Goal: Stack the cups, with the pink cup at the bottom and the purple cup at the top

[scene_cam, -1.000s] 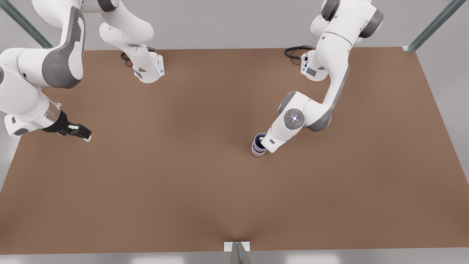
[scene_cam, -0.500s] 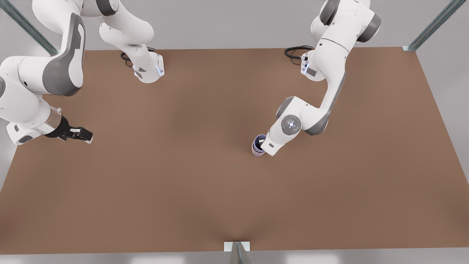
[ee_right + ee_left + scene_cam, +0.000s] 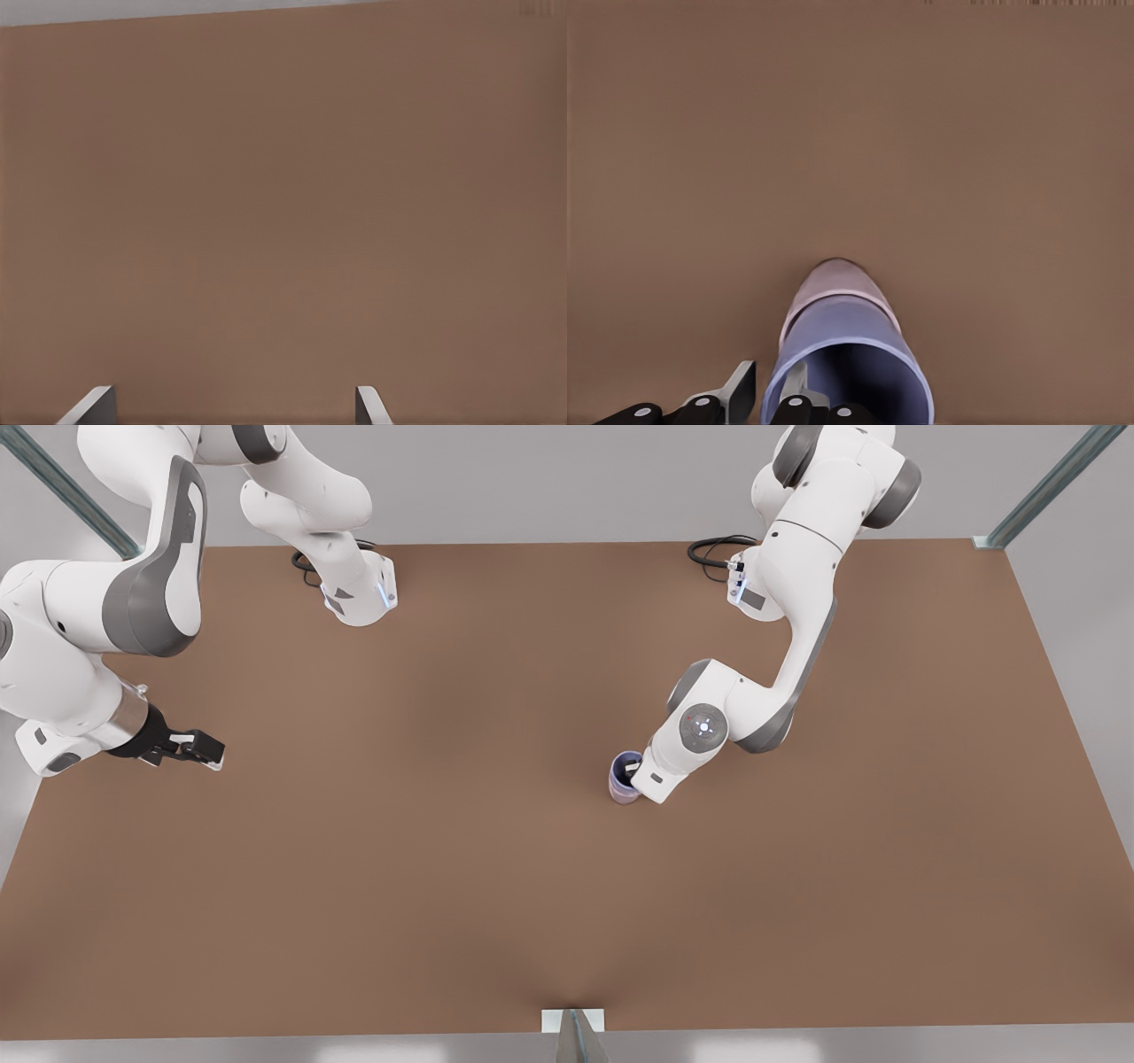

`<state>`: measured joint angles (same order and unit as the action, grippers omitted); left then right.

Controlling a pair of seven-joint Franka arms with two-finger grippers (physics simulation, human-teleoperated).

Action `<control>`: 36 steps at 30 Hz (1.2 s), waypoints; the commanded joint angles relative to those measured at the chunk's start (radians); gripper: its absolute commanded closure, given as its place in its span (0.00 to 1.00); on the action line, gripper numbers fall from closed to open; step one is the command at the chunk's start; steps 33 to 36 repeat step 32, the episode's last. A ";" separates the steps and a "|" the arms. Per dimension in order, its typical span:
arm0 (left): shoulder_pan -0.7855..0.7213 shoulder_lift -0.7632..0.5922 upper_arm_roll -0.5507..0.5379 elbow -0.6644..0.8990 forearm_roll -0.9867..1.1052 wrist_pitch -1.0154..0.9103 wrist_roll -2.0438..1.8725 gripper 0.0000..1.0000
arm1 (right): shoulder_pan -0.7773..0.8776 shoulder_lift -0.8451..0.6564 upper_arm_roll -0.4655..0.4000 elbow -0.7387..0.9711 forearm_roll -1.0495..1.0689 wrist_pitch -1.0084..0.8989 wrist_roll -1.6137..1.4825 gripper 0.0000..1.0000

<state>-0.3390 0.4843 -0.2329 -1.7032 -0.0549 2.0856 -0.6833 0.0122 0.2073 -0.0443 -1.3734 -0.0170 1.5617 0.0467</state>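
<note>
The purple cup [image 3: 622,773] sits nested in the pink cup [image 3: 625,797], right of the table's middle in the front view. In the left wrist view the pink cup [image 3: 837,282] shows as a band beyond the purple cup [image 3: 864,372]. My left gripper [image 3: 633,766] [image 3: 769,396] straddles the purple cup's wall, one finger inside and one outside, parted a little. At the front view's left my right gripper [image 3: 205,753] [image 3: 235,403] waits open, away from the cups, with bare table between its fingers.
The brown table [image 3: 443,868] spreads wide around the stack. Both arm bases [image 3: 359,598] stand at the far edge, with black cables beside them. A small bracket [image 3: 573,1020] sits at the near edge.
The left gripper came down a little with the purple cup, which now sits deeper in the pink one. The right arm shifted slightly and then held still.
</note>
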 commanded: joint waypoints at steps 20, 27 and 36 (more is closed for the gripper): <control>0.014 -0.214 0.376 0.232 0.095 -0.381 0.581 0.00 | -0.003 -0.022 -0.025 0.002 -0.014 0.000 -0.039 0.00; 0.331 -0.328 0.049 0.300 0.105 -0.478 0.717 0.00 | -0.001 -0.026 -0.028 0.007 0.000 -0.005 -0.034 0.00; 0.331 -0.346 0.037 0.286 0.106 -0.490 0.717 0.00 | 0.000 -0.029 -0.028 0.007 0.009 -0.011 -0.034 0.00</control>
